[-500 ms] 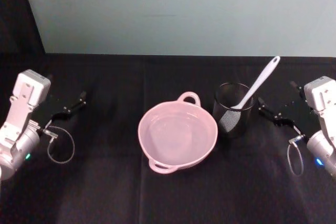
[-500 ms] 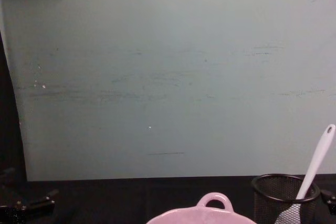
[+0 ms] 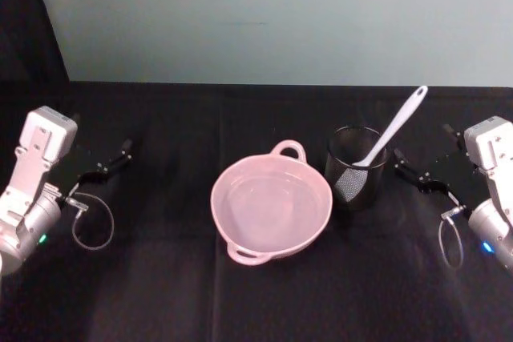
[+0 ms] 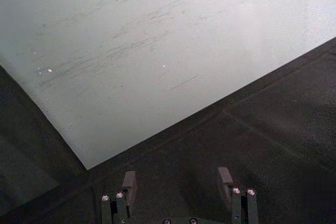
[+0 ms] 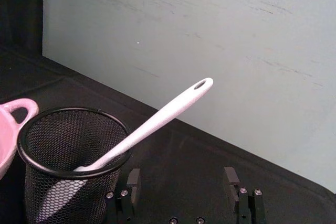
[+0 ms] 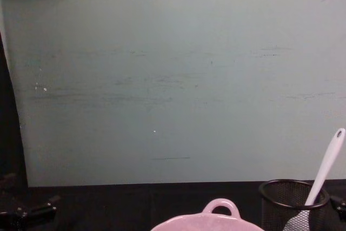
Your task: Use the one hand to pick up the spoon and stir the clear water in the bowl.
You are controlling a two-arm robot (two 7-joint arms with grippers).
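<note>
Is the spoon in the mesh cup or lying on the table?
In it: the spoon has its blade inside the mesh cup, handle leaning out over the rim.

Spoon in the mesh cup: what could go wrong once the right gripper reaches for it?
1. The spoon leans in the mesh cup; a sideways pull may tip the cup against the bowl close beside it.
2. Its handle is thin and tilted; the open right gripper could nudge it aside instead of gripping it.
The left gripper is open at the far left.
</note>
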